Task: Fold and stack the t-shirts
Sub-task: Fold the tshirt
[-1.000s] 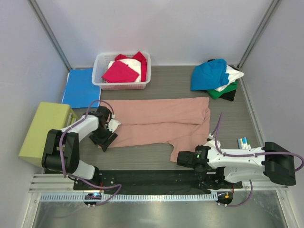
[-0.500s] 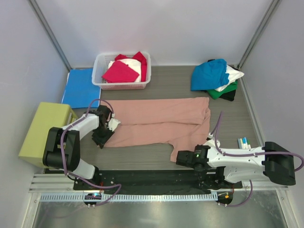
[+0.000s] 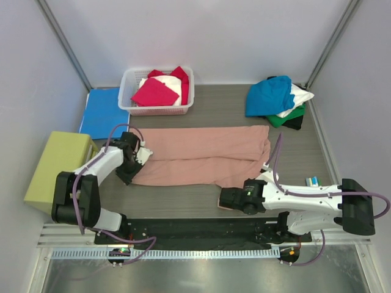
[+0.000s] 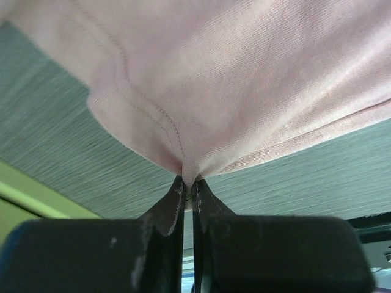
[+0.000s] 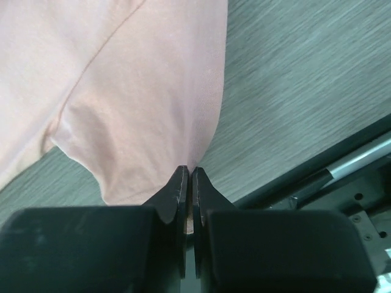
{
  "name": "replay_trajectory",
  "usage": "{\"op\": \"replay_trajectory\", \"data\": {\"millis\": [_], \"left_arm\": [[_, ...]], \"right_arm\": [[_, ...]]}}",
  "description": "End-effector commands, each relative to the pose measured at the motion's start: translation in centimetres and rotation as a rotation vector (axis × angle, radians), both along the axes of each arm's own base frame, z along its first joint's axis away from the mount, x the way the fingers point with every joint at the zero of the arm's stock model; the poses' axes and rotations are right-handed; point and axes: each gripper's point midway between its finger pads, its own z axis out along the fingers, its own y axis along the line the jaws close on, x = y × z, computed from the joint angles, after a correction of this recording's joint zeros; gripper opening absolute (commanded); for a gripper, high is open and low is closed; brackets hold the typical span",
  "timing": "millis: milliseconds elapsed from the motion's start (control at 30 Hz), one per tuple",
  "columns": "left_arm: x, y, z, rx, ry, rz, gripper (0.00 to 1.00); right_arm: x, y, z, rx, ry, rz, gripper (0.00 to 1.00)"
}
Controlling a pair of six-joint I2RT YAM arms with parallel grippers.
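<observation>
Across the table [image 3: 232,113], one dusty-pink t-shirt [image 3: 201,152], left gripper [image 4: 188,181] and right gripper [image 5: 188,172] each clamped on its edge

Count from the top view:
- Spread tees: 1, the dusty-pink tee [image 3: 201,155], mid-table.
- Far-right corner pile: 4 tees, namely the teal-blue tee [image 3: 269,96], pile white tee [image 3: 299,94], green tee [image 3: 284,117] and black tee [image 3: 295,124].
- Baskets: 1, a white basket [image 3: 156,110] at the far edge, left of centre. It shows 3 cloth colours: magenta tee [image 3: 153,93], basket white tee [image 3: 171,82], red cloth [image 3: 178,74]. Exact garment count unclear.
- Blue folder [image 3: 104,113]: 1, far-left corner.
- Yellow-green box [image 3: 58,168]: 1, left edge.
- Markers [image 3: 313,181]: at least 2 at the right edge, too small to be sure.
- Arms: 2 at the near edge, left arm [image 3: 101,163] and right arm [image 3: 305,198].
- Grippers: 2, left gripper [image 4: 188,183] and right gripper [image 5: 189,174].
</observation>
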Motion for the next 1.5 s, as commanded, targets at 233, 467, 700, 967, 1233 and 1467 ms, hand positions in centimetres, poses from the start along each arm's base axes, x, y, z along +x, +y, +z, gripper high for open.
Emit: {"op": "replay_trajectory", "data": {"millis": [233, 467, 700, 967, 1233, 1467], "left_arm": [[-1.3, 1.8, 4.3, 0.026, -0.097, -0.111, 0.11], [-2.7, 1.9, 4.9, 0.021, -0.105, -0.135, 0.13], [-1.2, 2.1, 4.8, 0.034, -0.156, -0.13, 0.13], [5.9, 2.7, 5.0, 0.038, -0.195, -0.077, 0.12], [12.9, 4.1, 5.7, 0.047, -0.24, -0.008, 0.09], [14.6, 4.2, 5.5, 0.056, -0.245, -0.012, 0.1]], "right_arm": [[-4.2, -1.4, 1.9, 0.077, 0.106, -0.046, 0.01], [-6.1, -0.1, 3.5, 0.054, 0.15, 0.019, 0.01], [-2.9, -0.6, 5.2, 0.136, -0.037, -0.016, 0.01], [2.6, -5.2, 7.9, 0.062, -0.169, -0.169, 0.01], [6.4, -7.0, 11.8, -0.06, -0.271, -0.212, 0.01], [8.8, -8.8, 13.6, -0.104, -0.31, -0.275, 0.01]]}}
